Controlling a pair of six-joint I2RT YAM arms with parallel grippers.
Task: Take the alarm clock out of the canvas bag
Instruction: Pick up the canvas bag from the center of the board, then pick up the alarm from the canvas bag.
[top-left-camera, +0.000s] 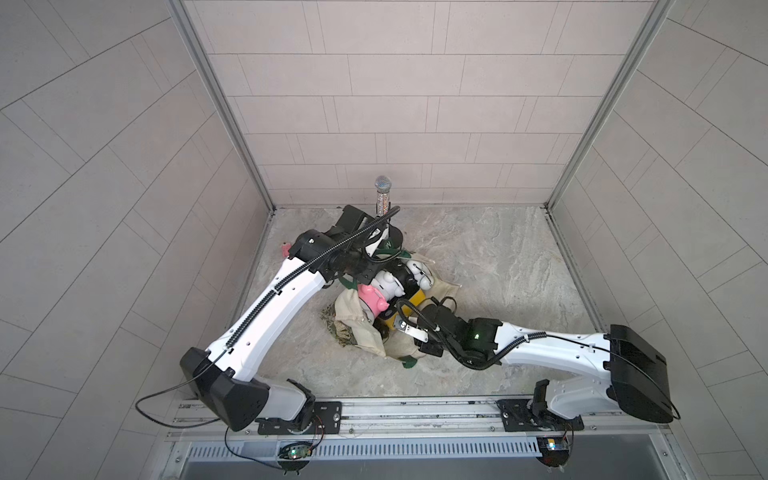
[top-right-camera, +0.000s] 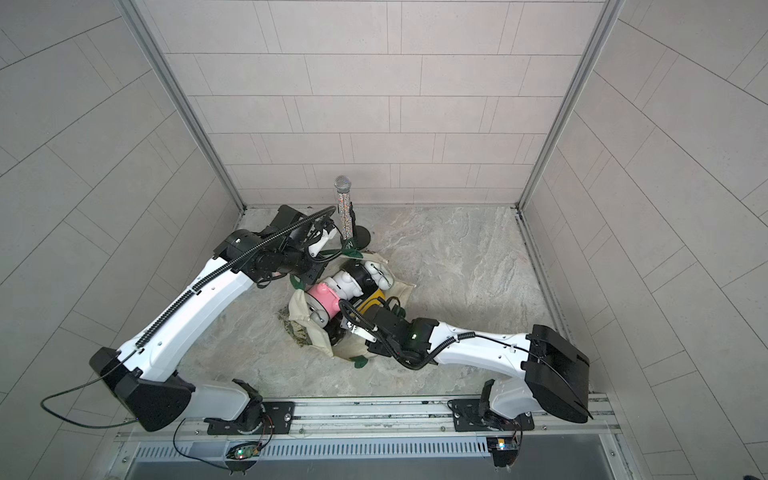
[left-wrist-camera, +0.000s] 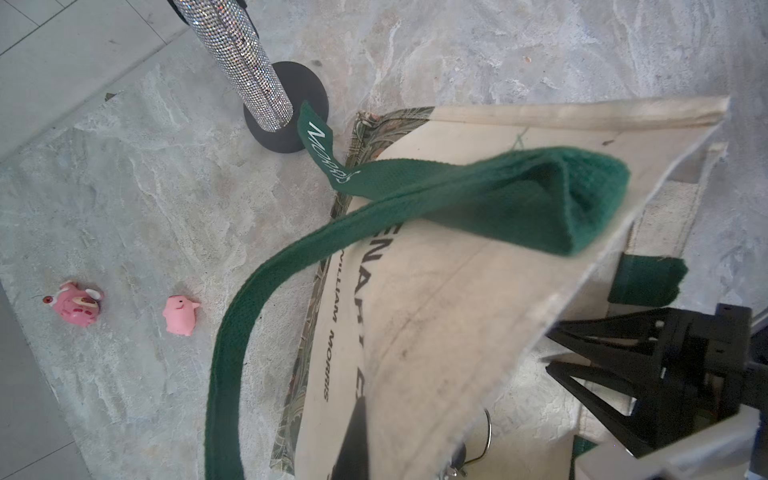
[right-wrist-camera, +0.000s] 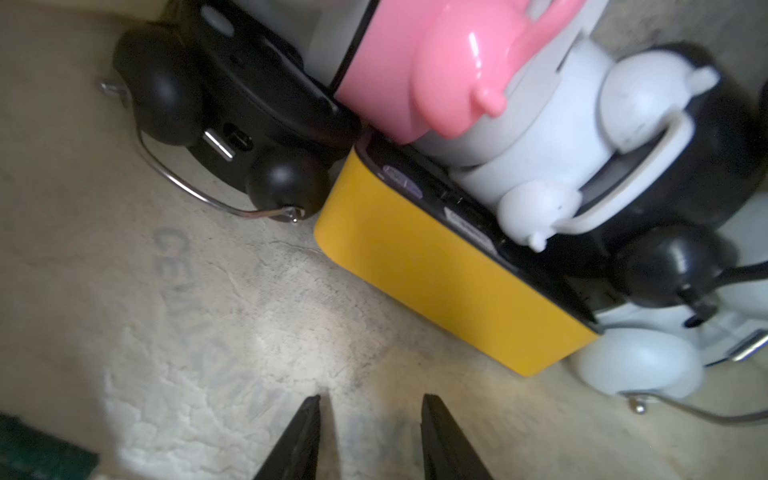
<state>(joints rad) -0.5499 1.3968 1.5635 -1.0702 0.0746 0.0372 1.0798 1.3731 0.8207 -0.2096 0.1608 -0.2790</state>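
The right pincer (right-wrist-camera: 370, 399), part-open and empty, is poised inside the canvas bag (right-wrist-camera: 208, 332), whose rim is clamped by the closed left pincer (left-wrist-camera: 550, 351). Deeper in, the rigid, slick black twin-bell alarm clock (right-wrist-camera: 232, 95) is probably best taken by its wire handle (right-wrist-camera: 187, 187).

Robot lab test cell: 2 arms (top-left-camera: 270, 307) on an alu rail (top-left-camera: 415, 411), tile-look panel walls (top-left-camera: 395, 104) w/ alu posts (top-left-camera: 224, 108), marble-look worktop (top-left-camera: 498, 257).

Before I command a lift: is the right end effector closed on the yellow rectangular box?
No, the right end effector stands open over the bare cream canvas bag, short of the yellow rectangular box.
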